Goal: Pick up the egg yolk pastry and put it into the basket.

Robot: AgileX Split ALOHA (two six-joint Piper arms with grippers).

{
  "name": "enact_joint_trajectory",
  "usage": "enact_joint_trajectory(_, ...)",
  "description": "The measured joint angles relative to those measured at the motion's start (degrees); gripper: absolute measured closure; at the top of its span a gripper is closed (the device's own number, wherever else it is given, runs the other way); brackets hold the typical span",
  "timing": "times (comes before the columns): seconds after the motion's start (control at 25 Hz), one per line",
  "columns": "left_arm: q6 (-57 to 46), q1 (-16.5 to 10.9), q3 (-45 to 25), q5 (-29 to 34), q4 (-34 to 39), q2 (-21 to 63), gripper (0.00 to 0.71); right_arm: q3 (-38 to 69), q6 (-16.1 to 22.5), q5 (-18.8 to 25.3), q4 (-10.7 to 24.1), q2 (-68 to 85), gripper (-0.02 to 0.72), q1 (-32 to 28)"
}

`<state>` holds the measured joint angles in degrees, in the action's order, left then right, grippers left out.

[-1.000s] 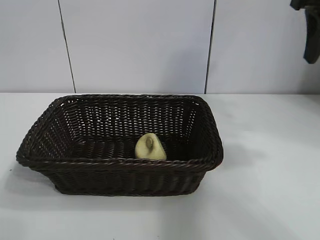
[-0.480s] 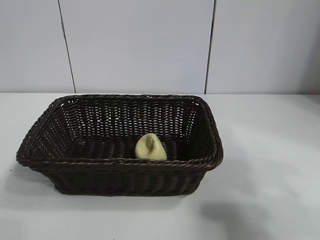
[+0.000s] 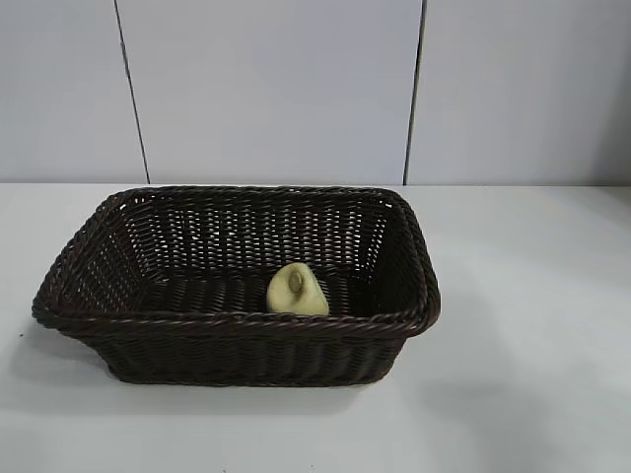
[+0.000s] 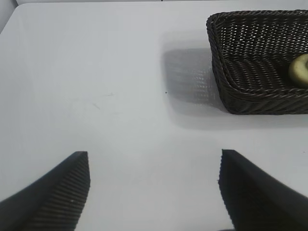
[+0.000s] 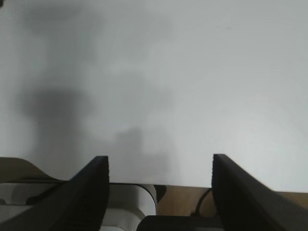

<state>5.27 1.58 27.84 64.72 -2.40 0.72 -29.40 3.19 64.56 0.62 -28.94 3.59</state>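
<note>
Gone from the far right corner, the right gripper hangs open-jawed and empty like the left gripper, leaving the egg yolk pastry inside the basket: task looks done.

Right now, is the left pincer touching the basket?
Apart. The left wrist view shows the left pincer open over bare table, a wide stretch of tabletop between it and the basket.

egg yolk pastry in basket (near front wall)
</note>
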Motion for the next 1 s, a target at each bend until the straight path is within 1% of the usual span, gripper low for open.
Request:
enact_joint_trajectory(0.24,0.0,0.0,0.0,0.0,0.0,0.0,0.169,0.0,0.0,-0.2,0.0,9.8,0.251,0.0)
enact_joint_trajectory(0.4,0.0,0.0,0.0,0.0,0.0,0.0,0.169,0.0,0.0,-3.1,0.0,16.3,0.251,0.0)
enact_joint_trajectory(0.76,0.0,0.0,0.0,0.0,0.0,0.0,0.169,2.3,0.0,-2.7,0.0,29.5,0.251,0.0)
enact_joint_trajectory(1.0,0.0,0.0,0.0,0.0,0.0,0.0,0.169,2.4,0.0,-2.6,0.0,29.9,0.251,0.3)
